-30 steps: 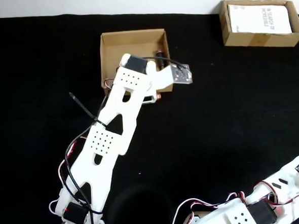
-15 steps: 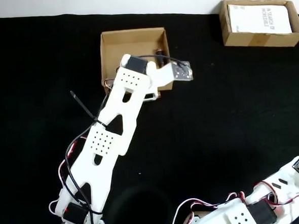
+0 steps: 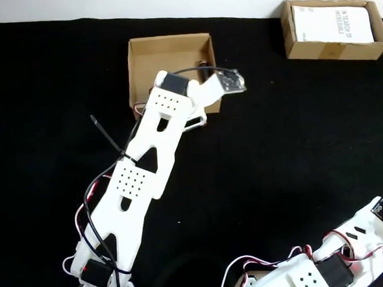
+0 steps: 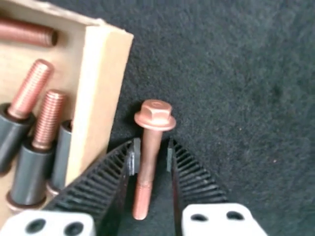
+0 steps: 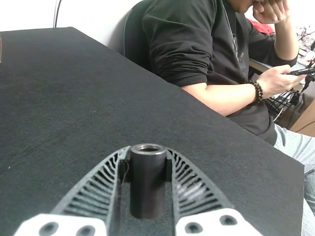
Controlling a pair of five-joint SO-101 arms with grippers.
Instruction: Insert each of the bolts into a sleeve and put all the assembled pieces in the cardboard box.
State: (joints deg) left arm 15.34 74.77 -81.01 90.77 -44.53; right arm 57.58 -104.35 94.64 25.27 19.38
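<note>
My left gripper (image 4: pixel 150 148) is part open around the shank of a copper bolt (image 4: pixel 154 117), whose hex head points away from the wrist. It is just outside the near wall of the cardboard box (image 4: pixel 98 93) (image 3: pixel 148 48). Several bolts in dark sleeves (image 4: pixel 27 167) lie inside the box. My right gripper (image 5: pixel 146 152) is shut on a black sleeve (image 5: pixel 146 196), held upright with its open bore facing up, over bare black table. In the high view the left arm (image 3: pixel 158 126) stretches to the box's front right corner, and the right arm (image 3: pixel 354 250) sits at the bottom right.
A second cardboard box (image 3: pixel 334 49) holding a white booklet (image 3: pixel 332 23) stands at the back right. Black cloth covers the table (image 3: pixel 296 150). A black cable tie (image 3: pixel 106 137) sticks out from the left arm.
The left arm's wrist has shifted slightly toward the back of the table by the box. The right arm has barely moved.
</note>
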